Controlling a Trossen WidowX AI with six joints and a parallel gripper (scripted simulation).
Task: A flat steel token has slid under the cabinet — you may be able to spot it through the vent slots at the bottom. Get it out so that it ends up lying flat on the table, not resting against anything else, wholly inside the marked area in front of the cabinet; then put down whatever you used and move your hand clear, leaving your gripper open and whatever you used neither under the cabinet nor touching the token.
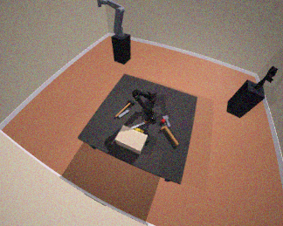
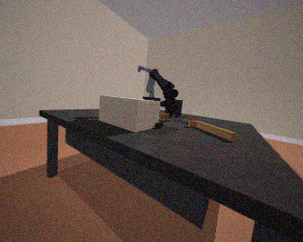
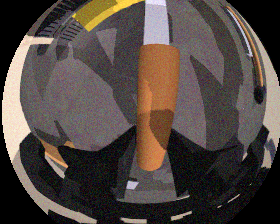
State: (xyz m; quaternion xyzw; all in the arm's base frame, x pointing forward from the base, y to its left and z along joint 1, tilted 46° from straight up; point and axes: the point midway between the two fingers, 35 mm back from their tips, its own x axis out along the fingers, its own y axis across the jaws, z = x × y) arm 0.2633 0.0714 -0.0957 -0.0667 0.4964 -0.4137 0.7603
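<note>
My gripper (image 1: 149, 119) (image 3: 151, 130) is low over the table just behind the beige cabinet (image 1: 131, 141) (image 2: 126, 112). It is shut on the orange handle of a long tool (image 3: 156, 103) (image 1: 144, 123). The tool's flat silver blade (image 3: 154, 6) (image 1: 137, 126) points toward the cabinet's front. It reaches the yellow outline of the marked area (image 3: 103, 6) (image 1: 140, 131). The steel token is not visible in any view. In the exterior view the arm (image 2: 168, 94) stands behind the cabinet, and the gripper's tip shows just right of it.
A second orange-handled tool (image 1: 123, 110) lies left of the arm. A wooden-handled tool (image 1: 169, 135) (image 2: 215, 130) with a red part (image 1: 163, 122) (image 2: 193, 120) lies to the right. Two black pedestals carrying other robot arms stand on the floor around the dark table (image 1: 182, 114).
</note>
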